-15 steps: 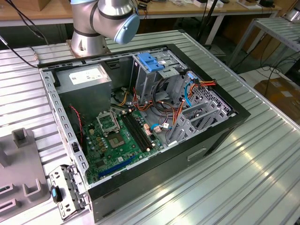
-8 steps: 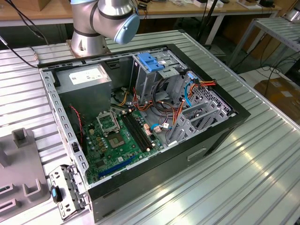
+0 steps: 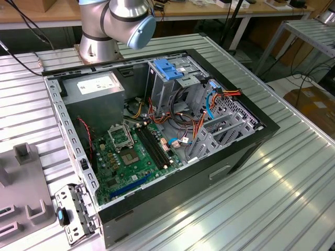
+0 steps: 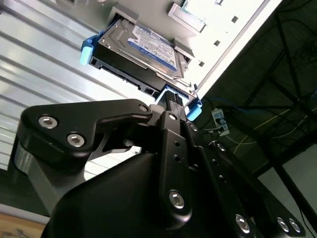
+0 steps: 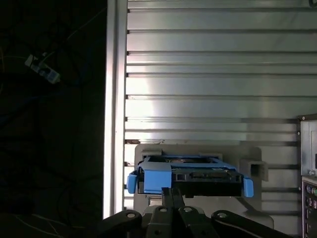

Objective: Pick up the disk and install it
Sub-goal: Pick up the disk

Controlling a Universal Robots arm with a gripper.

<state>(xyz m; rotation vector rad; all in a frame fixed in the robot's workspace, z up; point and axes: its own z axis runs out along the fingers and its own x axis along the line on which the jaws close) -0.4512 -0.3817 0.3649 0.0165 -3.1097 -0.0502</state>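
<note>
1. Disk point(image 5: 200, 174) lies flat in a grey holder point(image 5: 198, 149), and both wrist views show it. Its printed label faces up in the second wrist view point(image 4: 148, 44).
2. Blue rails point(image 5: 132, 182) run along the disk's sides, and their ends stick out past the holder's slot.
3. The holder rests on a ribbed metal surface point(image 5: 208, 84), close to that surface's edge. Past the edge on the holder's far side it is dark, with loose cables.
4. Pincer point(image 5: 172, 190) is well above the holder and the disk, not touching either. The second wrist view point(image 4: 171, 99) shows the same area.
5. The pincer is pressed together. Cannot tell whether it is pinching the disk.
6. The disk is seated in the holder and not lifted.
7. The edge of a computer case point(image 5: 309, 173) shows past one end of the holder, apart from it.
8. In the exterior view the open case point(image 3: 172, 172) sits on the ribbed surface with its side panel off. A green board point(image 3: 131, 157) and a metal cage with a blue latch point(image 3: 168, 70) are visible inside.
9. The arm base point(image 3: 112, 26) is also in the exterior view. Its spot relative to the holder is unclear.
</note>
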